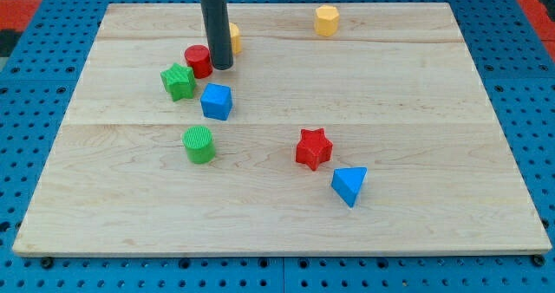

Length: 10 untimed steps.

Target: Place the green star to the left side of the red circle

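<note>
The green star [178, 81] lies at the view's upper left of the wooden board, just below and left of the red circle [198, 61], nearly touching it. My tip [222, 66] stands right beside the red circle on its right side, in front of a yellow block [234, 37] that the rod partly hides.
A blue cube [217, 100] lies just right of and below the green star. A green cylinder [199, 144] is lower down. A red star [313, 148] and a blue triangle [349, 185] lie at the lower middle. A yellow hexagon [326, 21] is at the top. The board [434, 111] rests on a blue pegboard.
</note>
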{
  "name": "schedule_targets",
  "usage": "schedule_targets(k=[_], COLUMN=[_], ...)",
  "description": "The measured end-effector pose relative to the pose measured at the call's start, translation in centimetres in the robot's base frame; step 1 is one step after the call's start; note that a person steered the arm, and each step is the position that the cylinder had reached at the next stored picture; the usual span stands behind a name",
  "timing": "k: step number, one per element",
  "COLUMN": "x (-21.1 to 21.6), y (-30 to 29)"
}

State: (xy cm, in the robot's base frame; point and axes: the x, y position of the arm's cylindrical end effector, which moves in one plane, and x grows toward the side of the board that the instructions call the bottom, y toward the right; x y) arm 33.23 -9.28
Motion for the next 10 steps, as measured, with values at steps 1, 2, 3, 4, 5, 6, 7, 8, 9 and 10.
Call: schedule_targets(k=[1,2,3,4,5,6,7,8,9,10], x=[-0.1,0.9,3.7,6.1,6.2,6.5,7.1,6.3,3.4,2.5], y=[-2.1,3.1,5.5,5.1,1.3,-4.8,-4.8,-3.4,-6.5,-8.9])
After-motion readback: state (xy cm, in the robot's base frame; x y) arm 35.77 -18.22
